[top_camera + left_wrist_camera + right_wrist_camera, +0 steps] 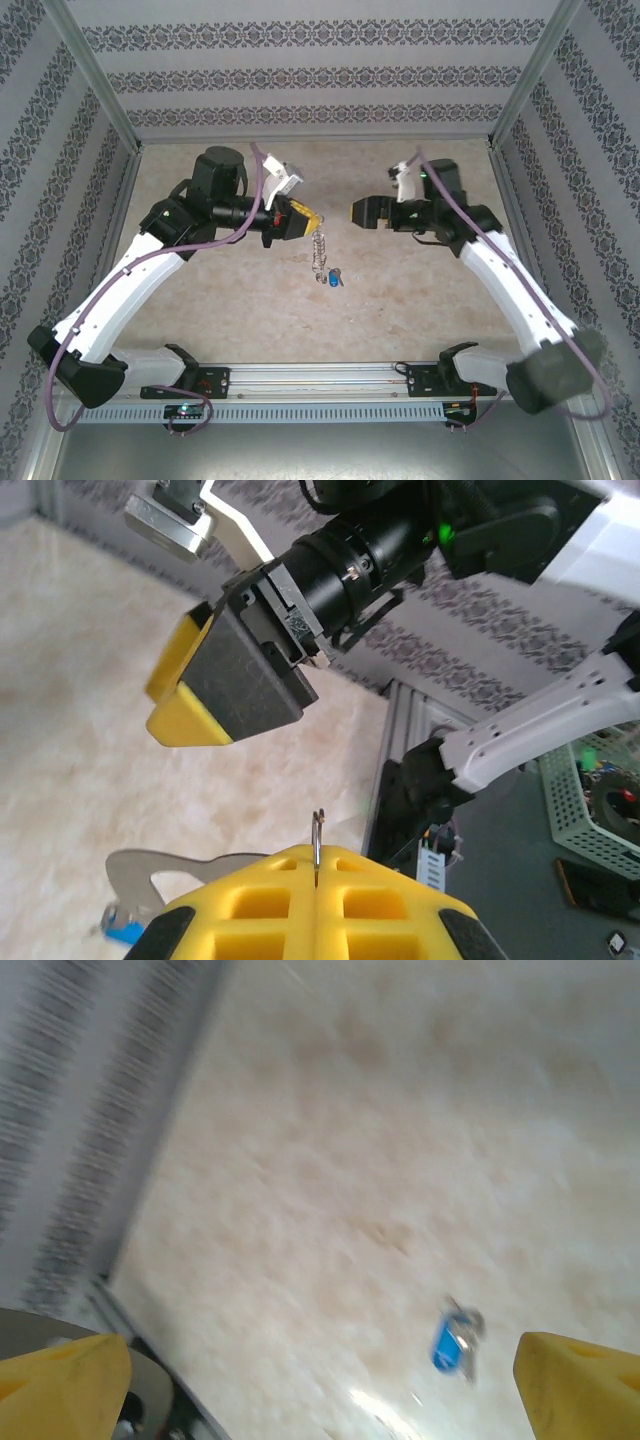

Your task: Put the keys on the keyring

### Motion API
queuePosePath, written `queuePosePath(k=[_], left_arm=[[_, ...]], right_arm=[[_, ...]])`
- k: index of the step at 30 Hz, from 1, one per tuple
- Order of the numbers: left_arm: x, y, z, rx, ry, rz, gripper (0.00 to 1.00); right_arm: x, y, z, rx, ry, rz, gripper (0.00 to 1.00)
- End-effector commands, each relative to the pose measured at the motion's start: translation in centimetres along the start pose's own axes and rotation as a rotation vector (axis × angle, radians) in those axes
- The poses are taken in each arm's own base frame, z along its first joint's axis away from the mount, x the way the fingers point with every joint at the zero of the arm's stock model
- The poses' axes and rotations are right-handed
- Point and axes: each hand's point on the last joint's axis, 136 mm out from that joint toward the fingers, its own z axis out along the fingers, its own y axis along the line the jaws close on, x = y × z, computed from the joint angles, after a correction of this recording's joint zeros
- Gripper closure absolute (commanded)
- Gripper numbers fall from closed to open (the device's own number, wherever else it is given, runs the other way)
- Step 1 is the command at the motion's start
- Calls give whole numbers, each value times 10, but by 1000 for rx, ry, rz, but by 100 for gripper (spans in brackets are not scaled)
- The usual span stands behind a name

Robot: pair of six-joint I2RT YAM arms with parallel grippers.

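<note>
The left gripper [303,222] is shut tight on the top of the keyring [320,250] and holds it up over the table [230,310]. In the left wrist view, a thin bit of the ring's wire pokes up between the closed yellow fingers [260,905]. The ring hangs down from there, and the keys with the little blue tag lie on the table, apart from it. The keys are not on the ring, so the main job is not done. The right gripper [358,212] is just beside the ring, off to one side, with its fingers [70,1370] wide open and nothing in them. What is left is to pick up the keys, then put them on the ring.
</note>
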Motion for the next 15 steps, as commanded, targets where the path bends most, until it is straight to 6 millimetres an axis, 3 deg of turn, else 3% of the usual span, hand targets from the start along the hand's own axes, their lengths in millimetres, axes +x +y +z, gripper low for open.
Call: queuePosePath(k=[1,4,8,11,15], left_arm=[[0,12,-11,-51,-74,-55,100],[21,24,-15,-86,-61,-133,100],[44,35,-18,-128,-49,-216,100],[54,43,-22,-146,-68,-271,100],[60,50,-32,-147,-103,-323,100]], right_arm=[[42,-34,16,212,212,32,2],[69,-44,43,212,324,60,2],[96,-40,75,193,396,8,2],[101,-45,93,253,472,-77,4],[109,-55,115,306,588,-149,14]])
